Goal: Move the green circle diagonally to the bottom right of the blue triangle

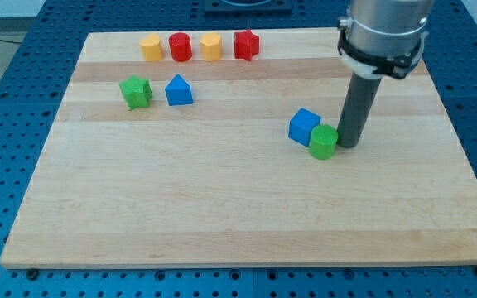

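A pale wooden board [222, 215] lies on blue perforated table [7, 124]; evenly lit.

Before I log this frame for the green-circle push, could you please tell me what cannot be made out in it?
- Camera view: my tip sits at the green circle's right side; actual contact cannot be confirmed.
- The arm above the grey collar is cut off by the view's top edge.
- The blue cube's lower right corner is hidden behind the green circle.
- Whether the yellow blocks are hexagons or cylinders is too small to tell.

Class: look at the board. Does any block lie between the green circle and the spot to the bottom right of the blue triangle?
Yes: the blue cube touches the green circle on its upper left, towards the blue triangle. My tip sits against the circle's right.
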Motion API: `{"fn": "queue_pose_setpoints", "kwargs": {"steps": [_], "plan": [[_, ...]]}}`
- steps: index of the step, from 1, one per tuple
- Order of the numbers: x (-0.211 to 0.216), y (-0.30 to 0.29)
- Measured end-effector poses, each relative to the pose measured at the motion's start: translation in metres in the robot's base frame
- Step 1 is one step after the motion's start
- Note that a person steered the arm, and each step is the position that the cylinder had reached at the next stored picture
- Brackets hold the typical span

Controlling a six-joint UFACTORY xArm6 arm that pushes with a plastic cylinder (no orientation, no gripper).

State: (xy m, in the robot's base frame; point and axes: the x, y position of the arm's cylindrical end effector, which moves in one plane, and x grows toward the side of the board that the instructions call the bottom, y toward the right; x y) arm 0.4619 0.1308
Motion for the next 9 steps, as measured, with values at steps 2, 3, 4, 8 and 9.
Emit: {"fn": "queue_pose_setpoints", "kwargs": {"steps": [2,3,4,8,9], "plan": [[0.026,-0.063],[0.037,-0.101],[0.033,-0.125],[-0.056,-0.139],[-0.024,-0.140]]}}
